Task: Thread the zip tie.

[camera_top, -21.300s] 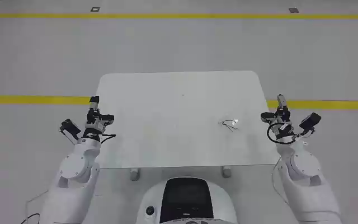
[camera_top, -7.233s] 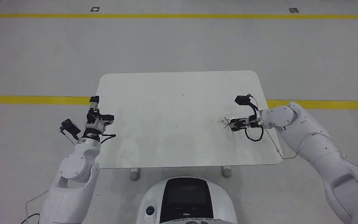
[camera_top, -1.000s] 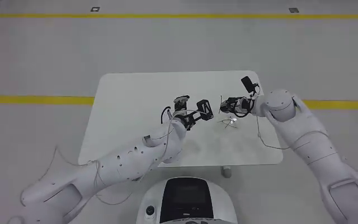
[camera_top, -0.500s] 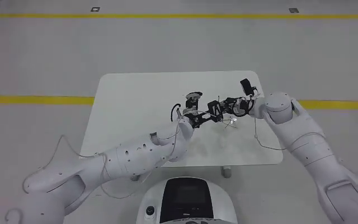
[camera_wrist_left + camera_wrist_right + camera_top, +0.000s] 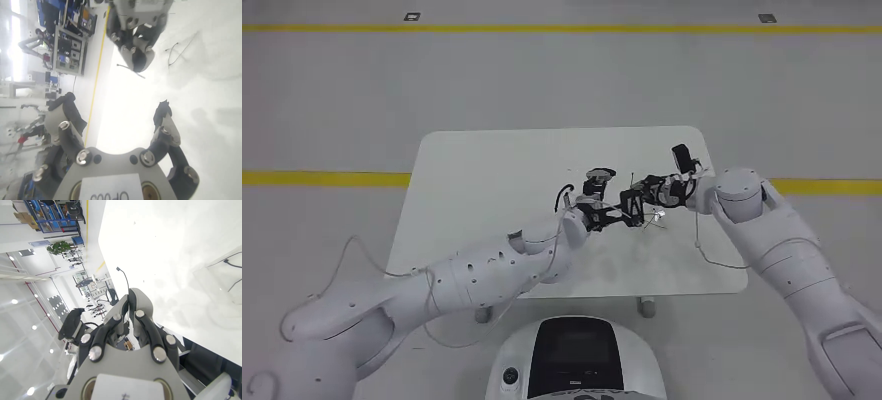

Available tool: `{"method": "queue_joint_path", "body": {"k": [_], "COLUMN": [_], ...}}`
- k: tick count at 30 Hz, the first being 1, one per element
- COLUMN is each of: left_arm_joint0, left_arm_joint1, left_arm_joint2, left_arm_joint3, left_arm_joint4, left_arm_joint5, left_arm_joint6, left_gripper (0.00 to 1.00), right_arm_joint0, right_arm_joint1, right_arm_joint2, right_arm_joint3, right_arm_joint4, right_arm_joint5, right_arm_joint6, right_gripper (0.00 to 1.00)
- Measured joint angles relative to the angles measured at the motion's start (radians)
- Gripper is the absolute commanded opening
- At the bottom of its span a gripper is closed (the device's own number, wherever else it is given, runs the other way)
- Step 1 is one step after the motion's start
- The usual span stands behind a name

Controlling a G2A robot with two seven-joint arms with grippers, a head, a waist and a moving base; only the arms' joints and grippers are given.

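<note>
table: white rectangular tabletop, rounded corners (image 5: 492, 190)
floor: pale grey floor (image 5: 542, 80), two yellow floor stripes (image 5: 322, 178)
background: green potted plant (image 5: 59, 248), blue wire-mesh shelving (image 5: 51, 225), metal-frame equipment rack (image 5: 69, 55)

The white tabletop (image 5: 502, 190) is a rectangle with rounded corners, its surface plain and matte. Toward its right side, nearer the front edge than the back, lies a small tangle of thin dark ties (image 5: 655, 220), flat on the surface but for one held up in my right gripper, the loose ends splayed in several directions.
</note>
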Motion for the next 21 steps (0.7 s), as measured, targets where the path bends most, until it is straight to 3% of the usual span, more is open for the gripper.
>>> {"method": "queue_joint_path", "body": {"k": [6, 15, 21], "left_arm_joint0": [-0.008, -0.006, -0.012], "left_arm_joint1": [0.007, 0.007, 0.001], "left_arm_joint2": [0.02, 0.01, 0.017], "left_arm_joint3": [0.074, 0.099, 0.09], "left_arm_joint4": [0.0, -0.001, 0.0], "left_arm_joint5": [-0.077, -0.096, -0.114], "left_arm_joint6": [0.204, 0.195, 0.262], "left_gripper": [1.0, 1.0, 1.0], "right_arm_joint0": [0.018, 0.011, 0.008], "right_arm_joint1": [-0.009, -0.011, -0.026], "right_arm_joint2": [-0.012, -0.013, -0.028], "right_arm_joint3": [0.048, 0.046, 0.058], "right_arm_joint4": [0.054, 0.06, 0.095], "right_arm_joint5": [0.0, -0.001, 0.0], "right_arm_joint6": [0.016, 0.012, -0.014], "right_gripper": [0.0, 0.0, 0.0]}}
